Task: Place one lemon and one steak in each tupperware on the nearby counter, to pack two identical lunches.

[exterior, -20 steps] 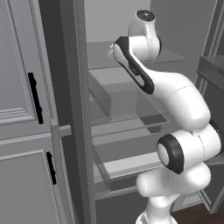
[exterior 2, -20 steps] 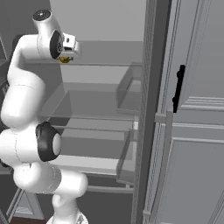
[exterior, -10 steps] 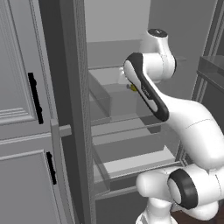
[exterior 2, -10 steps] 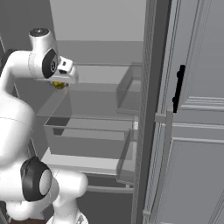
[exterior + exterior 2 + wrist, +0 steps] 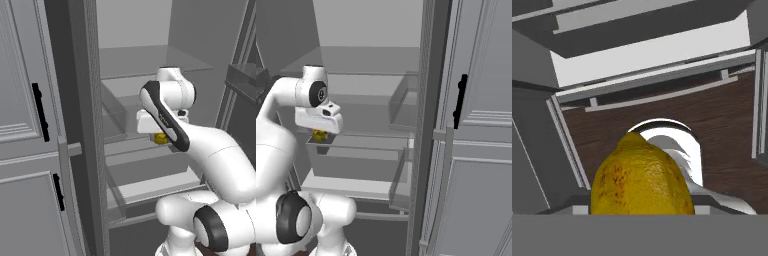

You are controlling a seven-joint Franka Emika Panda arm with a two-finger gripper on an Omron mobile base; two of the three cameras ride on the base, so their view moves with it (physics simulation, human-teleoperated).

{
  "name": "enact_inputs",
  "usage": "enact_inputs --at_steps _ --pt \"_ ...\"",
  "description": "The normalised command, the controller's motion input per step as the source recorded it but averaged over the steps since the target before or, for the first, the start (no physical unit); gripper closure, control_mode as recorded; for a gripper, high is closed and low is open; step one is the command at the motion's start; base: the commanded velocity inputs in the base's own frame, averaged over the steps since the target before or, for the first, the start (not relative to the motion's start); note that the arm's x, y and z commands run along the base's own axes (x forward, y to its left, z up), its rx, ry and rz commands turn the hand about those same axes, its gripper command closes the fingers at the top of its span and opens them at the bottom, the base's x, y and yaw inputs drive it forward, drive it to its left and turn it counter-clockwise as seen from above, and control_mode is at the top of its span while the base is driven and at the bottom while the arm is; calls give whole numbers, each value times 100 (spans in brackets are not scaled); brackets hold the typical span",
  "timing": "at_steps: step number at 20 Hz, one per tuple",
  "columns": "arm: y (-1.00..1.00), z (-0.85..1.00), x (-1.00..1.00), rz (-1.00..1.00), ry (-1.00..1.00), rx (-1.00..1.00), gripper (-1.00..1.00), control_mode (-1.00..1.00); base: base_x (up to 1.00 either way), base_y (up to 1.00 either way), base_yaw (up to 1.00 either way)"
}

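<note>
Gripper (image 5: 319, 136) is being kept clamped tight on lemon (image 5: 641, 176), dull yellow with dark speckles, right in front of open fridge. Lemon is being carried clear of drawers (image 5: 356, 160) and shelves (image 5: 145, 60) behind. Squeeze probably best kept firm and swing kept slow, since round fruit could get rolled out. Tupperwares yet to be reached.

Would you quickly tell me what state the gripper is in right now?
Gripper: closed on a dull yellow lemon, held in front of the open fridge shelves.
</note>
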Motion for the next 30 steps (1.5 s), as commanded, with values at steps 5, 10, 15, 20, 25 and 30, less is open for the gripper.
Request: enact_inputs --at_steps 5,10,15,20,25,30 --pt "-22 -26 -100 -6 0 0 100 -100 0 0 0" --pt "-19 0 -100 -2 -2 0 100 -100 0 0 0" --pt "-1 -1 -64 -1 1 0 100 -100 0 0 0" --pt "0 -5 -27 0 0 1 100 100 -59 0 -2" --pt "0 0 0 0 0 0 100 100 -100 0 -4" --pt "0 0 0 0 0 0 100 100 -100 29 23"
